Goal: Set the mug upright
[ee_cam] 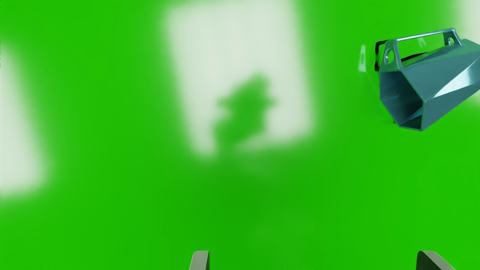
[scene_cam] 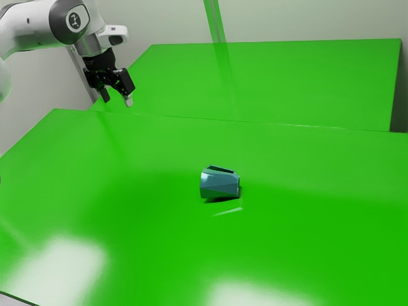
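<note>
Wrist view: faceted teal mug (ee_cam: 438, 78) with angular handle (ee_cam: 425, 35), sideways on glossy green tabletop (ee_cam: 112, 210), jaws wide apart.

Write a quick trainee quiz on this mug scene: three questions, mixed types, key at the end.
1. True or false: the mug lies on its side on the table.

2. Pick one. The pincer is:
A) shut on the mug
B) open, away from the mug
C) shut, touching the table

3. Fill in: the looped part jutting from the mug's side is its ____.

Key: 1. True. 2. B. 3. Handle.
</note>
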{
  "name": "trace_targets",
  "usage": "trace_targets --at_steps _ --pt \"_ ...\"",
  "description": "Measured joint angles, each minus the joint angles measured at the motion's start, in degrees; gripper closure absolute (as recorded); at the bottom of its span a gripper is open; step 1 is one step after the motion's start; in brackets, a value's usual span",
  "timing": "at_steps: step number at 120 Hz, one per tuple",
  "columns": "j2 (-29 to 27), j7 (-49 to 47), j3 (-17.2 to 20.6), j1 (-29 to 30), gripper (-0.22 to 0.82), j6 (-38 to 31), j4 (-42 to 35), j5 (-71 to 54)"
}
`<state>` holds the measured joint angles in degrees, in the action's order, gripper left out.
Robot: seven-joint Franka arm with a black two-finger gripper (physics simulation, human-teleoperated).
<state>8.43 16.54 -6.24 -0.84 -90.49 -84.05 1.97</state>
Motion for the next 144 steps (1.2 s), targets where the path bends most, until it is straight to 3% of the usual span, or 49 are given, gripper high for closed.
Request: trace_targets --at_steps 44,73,105,144 --pt "0.04 -0.04 0.06 -0.17 0.0 0.0 -0.46 1.25" --pt "-0.35 0.1 -1.45 1.25 0.0 -0.41 -7.65 16.26" --pt "-0.41 4.17 -1.71 0.82 0.0 -11.26 -23.29 32.81" --pt "1.15 8.76 0.96 0.3 0.0 -22.14 -33.92 45.03"
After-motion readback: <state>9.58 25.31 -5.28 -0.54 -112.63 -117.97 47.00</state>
